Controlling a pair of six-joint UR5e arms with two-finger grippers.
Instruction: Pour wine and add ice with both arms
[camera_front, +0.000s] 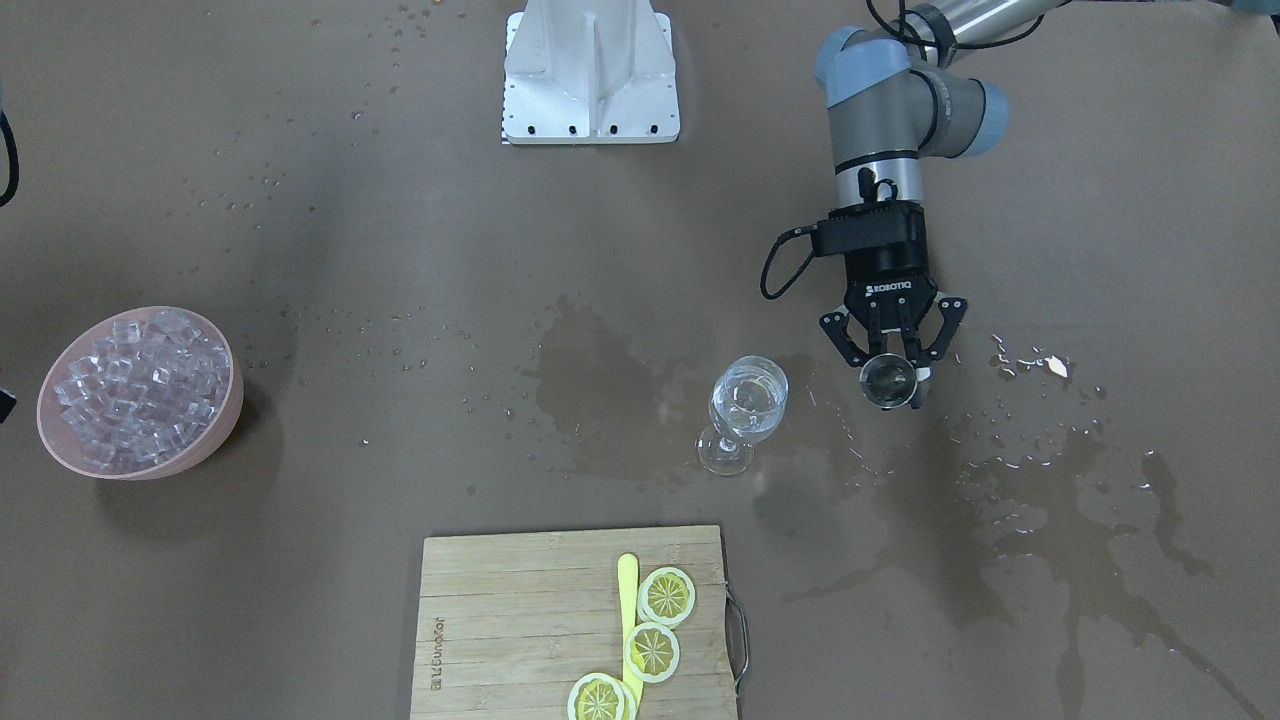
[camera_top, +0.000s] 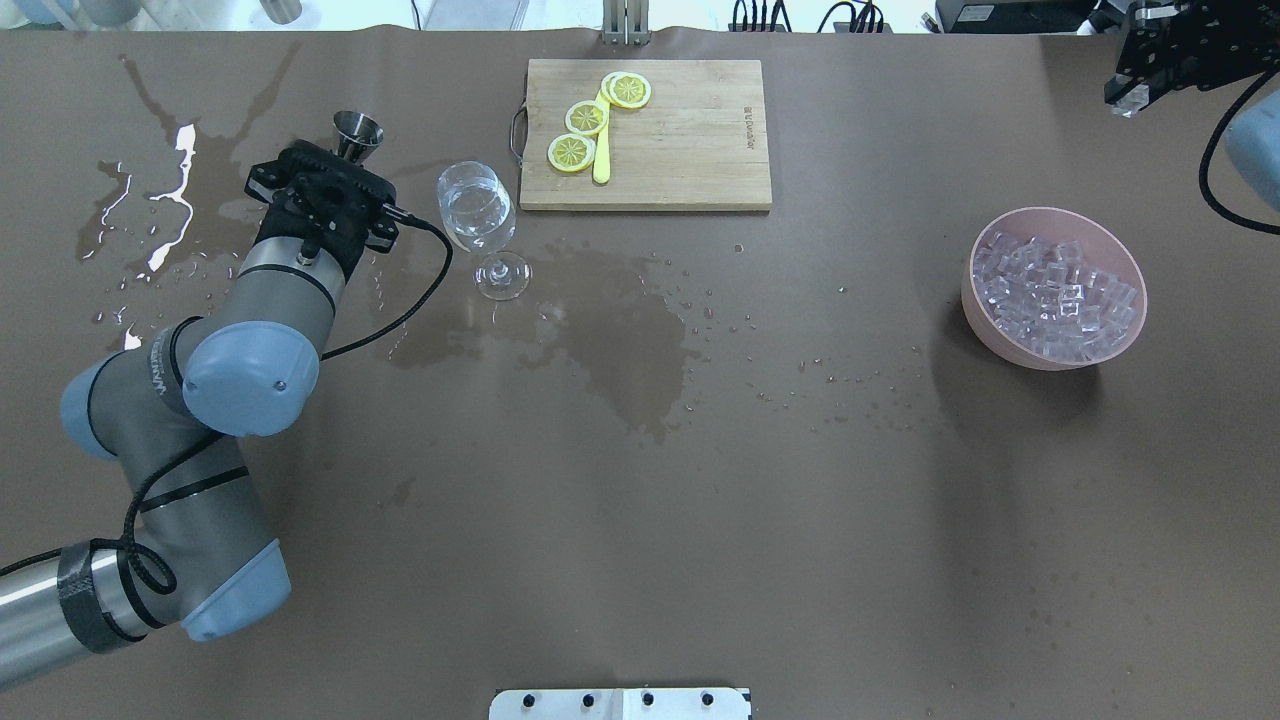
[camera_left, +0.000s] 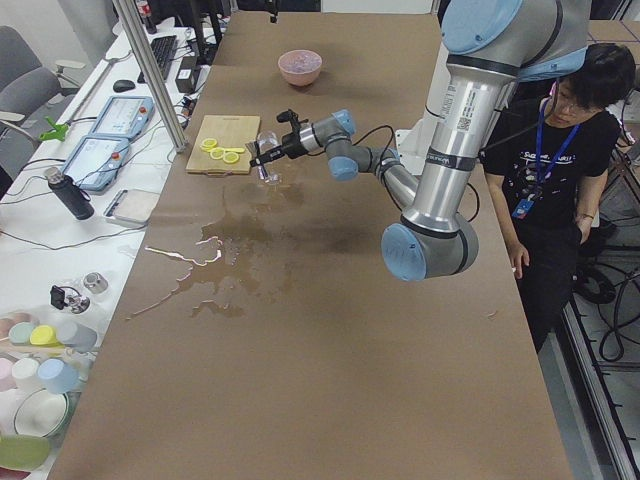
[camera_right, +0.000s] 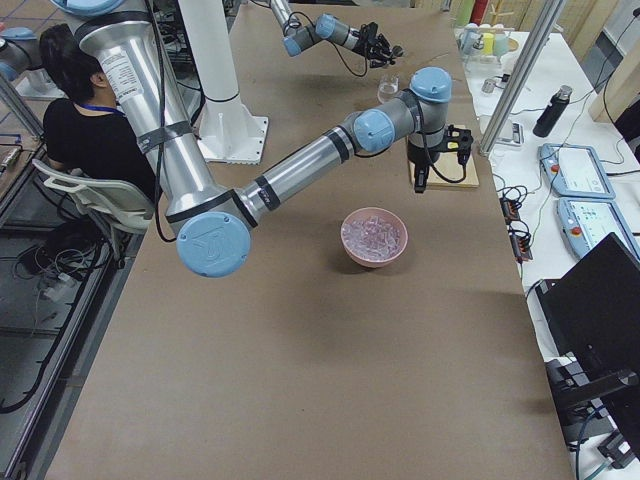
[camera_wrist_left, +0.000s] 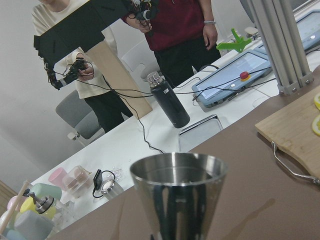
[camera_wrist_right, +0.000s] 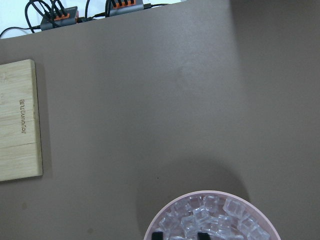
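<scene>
Near glass (camera_front: 745, 410) — puddle (camera_front: 590, 400), board (camera_front: 500, 620), 3 lemon slices (camera_front: 667, 596)

**Left arm** (camera_top: 240, 360): extended forward from the base, elbow bent, forearm angled inward. The wrist (camera_front: 878, 185) is roughly level.

**Left gripper** (camera_front: 890, 368): points away from the base, jaws closed on a steel jigger (camera_front: 889, 380). The jigger is held upright with its mouth up.

**Right arm** (camera_right: 300, 170): stretched far out across its own side, forearm nearly straight, wrist joints folded over at the end.

**Right gripper** (camera_wrist_right: 180, 235): raised high and pointing straight down. Two dark fingertips (camera_wrist_right: 157, 234) show at the bottom edge of the wrist view, a narrow gap apart. Whether they clamp anything cannot be told.
</scene>
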